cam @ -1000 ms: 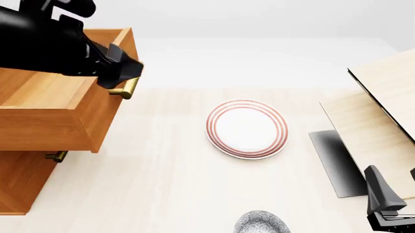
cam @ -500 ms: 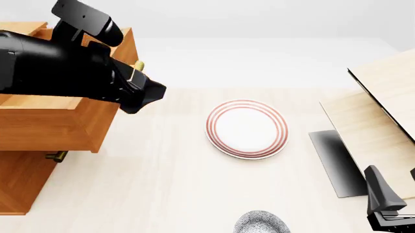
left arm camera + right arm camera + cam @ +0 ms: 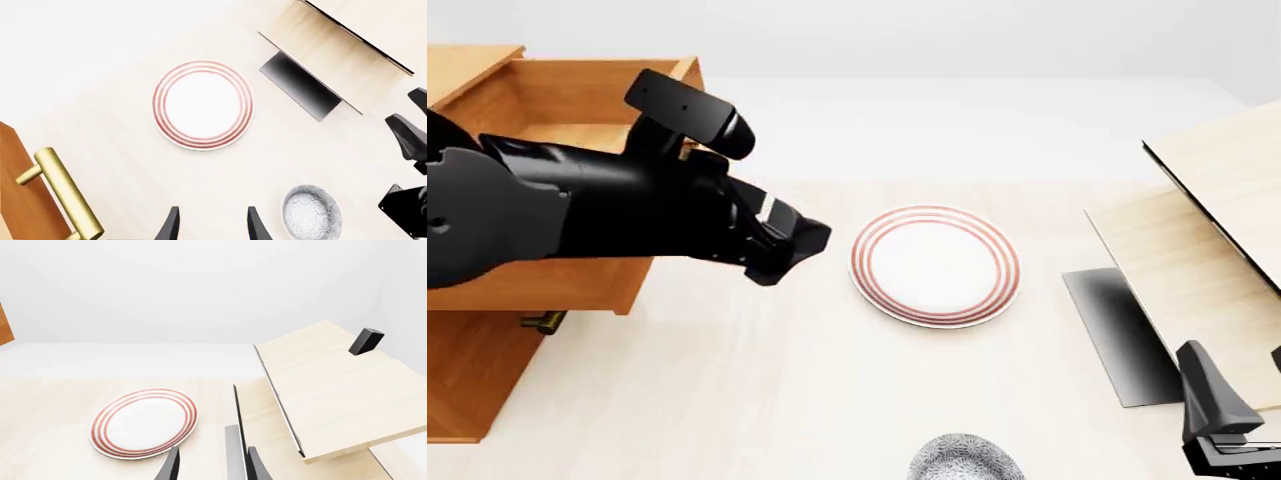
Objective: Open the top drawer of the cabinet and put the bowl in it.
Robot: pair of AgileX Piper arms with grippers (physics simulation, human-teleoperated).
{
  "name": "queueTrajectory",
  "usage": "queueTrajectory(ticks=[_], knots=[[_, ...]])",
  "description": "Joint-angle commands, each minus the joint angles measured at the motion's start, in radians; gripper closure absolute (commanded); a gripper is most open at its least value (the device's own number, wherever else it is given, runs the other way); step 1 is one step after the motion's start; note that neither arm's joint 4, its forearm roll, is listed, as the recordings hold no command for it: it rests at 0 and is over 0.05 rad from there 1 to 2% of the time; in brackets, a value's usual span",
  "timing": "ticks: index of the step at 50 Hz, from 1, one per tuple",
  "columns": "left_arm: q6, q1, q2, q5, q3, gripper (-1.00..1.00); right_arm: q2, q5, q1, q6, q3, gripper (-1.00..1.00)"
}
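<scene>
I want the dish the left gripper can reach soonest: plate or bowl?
The plate, red-ringed, just beside the left gripper; the speckled grey bowl lies farther off.

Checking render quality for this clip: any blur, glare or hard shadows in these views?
Front view: sharp, even light, a soft shadow beside the plate and a large dark one under the tilted board. Left wrist view: crisp, a mild sheen on the brass handle. Right wrist view: clean, flat white background, no glare.

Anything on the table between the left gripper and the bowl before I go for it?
Nothing. In the left wrist view only bare table separates the left gripper from the bowl; the red-ringed plate lies nearer, off that line.
</scene>
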Motion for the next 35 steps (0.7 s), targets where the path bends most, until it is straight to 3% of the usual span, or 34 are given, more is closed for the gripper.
queueTrajectory(ticks=[1,35], knots=[[-0.076,-0.037,0.032,-0.097,0.094,-1.00,-0.004,0.003,0.000,0.000,0.001,-1.00],[-0.194,-0.166,0.263,-0.295,0.147,-1.00,-0.004,0.003,0.000,0.000,0.001,-1.00]])
